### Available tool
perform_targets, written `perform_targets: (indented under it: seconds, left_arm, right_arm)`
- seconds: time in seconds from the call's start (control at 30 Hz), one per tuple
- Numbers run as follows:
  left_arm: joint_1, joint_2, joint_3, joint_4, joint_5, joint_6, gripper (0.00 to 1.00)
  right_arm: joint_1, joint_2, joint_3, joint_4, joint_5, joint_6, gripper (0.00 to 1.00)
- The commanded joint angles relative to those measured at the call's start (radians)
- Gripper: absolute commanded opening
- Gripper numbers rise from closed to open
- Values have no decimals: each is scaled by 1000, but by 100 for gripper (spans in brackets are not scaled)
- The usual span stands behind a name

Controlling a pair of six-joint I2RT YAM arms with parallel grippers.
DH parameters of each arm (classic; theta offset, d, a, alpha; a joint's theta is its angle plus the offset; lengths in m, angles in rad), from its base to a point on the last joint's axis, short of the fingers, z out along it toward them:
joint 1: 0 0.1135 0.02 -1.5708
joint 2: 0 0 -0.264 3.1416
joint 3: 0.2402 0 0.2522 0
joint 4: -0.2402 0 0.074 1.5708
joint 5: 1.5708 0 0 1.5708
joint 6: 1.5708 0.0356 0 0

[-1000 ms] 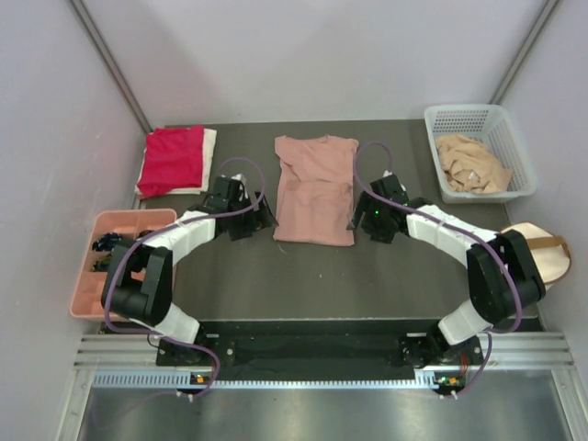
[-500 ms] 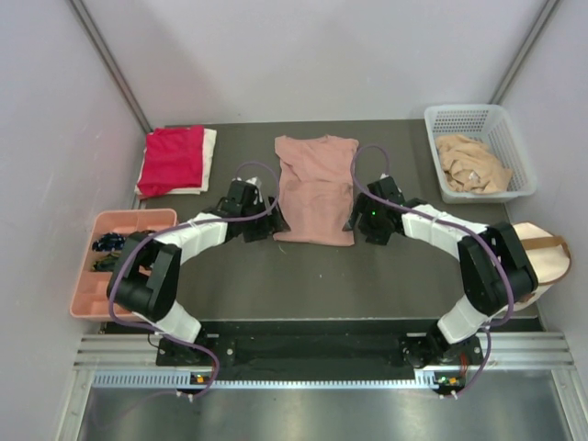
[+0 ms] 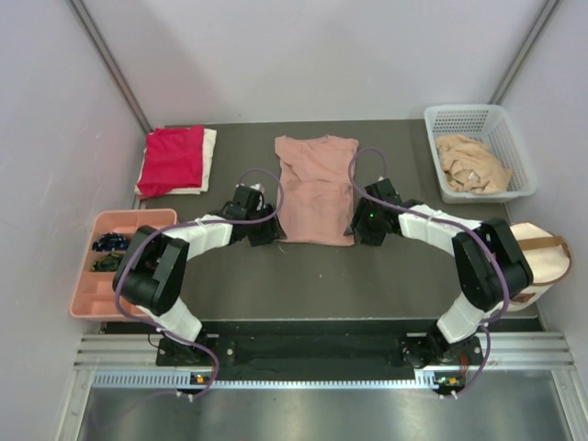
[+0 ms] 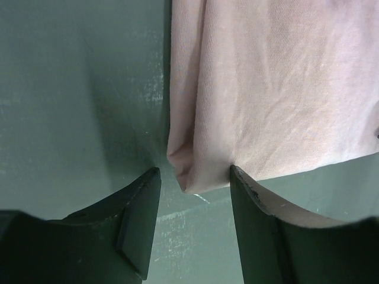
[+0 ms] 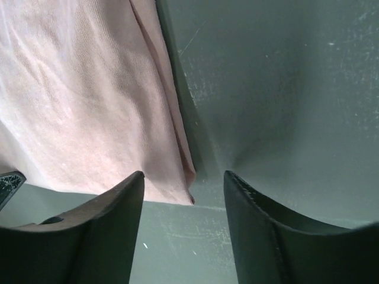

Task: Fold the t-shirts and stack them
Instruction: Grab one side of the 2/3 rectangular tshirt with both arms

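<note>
Where the dusty-pink soft cloth t-shirt [image 3: 315, 188] lies folded mid-table on the dark grey tabletop [image 3: 312, 276], the left gripper [image 4: 194, 173] straddles its near left corner, jaws apart, cloth unpinched; the right gripper [image 5: 183, 176] likewise straddles the near right corner, jaws apart.

Bare table [image 3: 312, 276] runs between the arm bases and the near hem of the pink shirt [image 3: 315, 188] — the widest open stretch. Another bare strip lies behind the shirt's collar, up to the back wall [image 3: 312, 64]. On the left, the red shirt [image 3: 172, 158] lying on a white shirt [image 3: 210, 152] fills the far corner. The pink tray [image 3: 129, 215] takes the near edge, with a narrow gap between them. On the right, the white basket [image 3: 467, 111] and the cream bag [image 3: 542, 262] close off that side. The left gripper [image 4: 192, 177] and right gripper [image 5: 183, 180] each sit astride a near corner of the pink shirt with jaws apart — table shows on the outer side of each.
</note>
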Motion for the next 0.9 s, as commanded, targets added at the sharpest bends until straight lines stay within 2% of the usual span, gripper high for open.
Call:
perform_targets:
  seconds: [0.0,0.17,0.27,0.3,0.33,0.37,0.47,0.5,0.67,0.87]
  left_arm:
    - [-2,26,2,22,-20,16,55]
    - [-2,28,-5,25,-20,17,54]
    - [-2,23,-11,24,-20,17,52]
    - [-2,19,-14,27,-20,17,49]
    - [-2,19,-20,25,-18,17,45]
    - [-2,16,-21,25,-16,16,35]
    - [-2,0,-34,18,-13,11,3]
    - [-2,-13,-37,4,-12,11,0]
    - [-19,-90,-100,-21,-12,6,0]
    - [-30,-240,-196,-82,-20,-17,0]
  right_arm:
    - [18,18,0,53,-14,14,52]
    - [21,36,-2,74,-36,23,46]
    - [27,46,-5,97,-51,29,37]
    - [29,47,-11,108,-57,31,21]
    - [30,49,-14,128,-72,33,12]
    - [30,49,-19,134,-77,36,1]
    - [30,37,-34,151,-94,42,0]
    - [35,30,-40,145,-94,39,0]
    - [47,-32,-63,91,-63,31,0]
    - [76,-183,-141,9,-34,46,0]
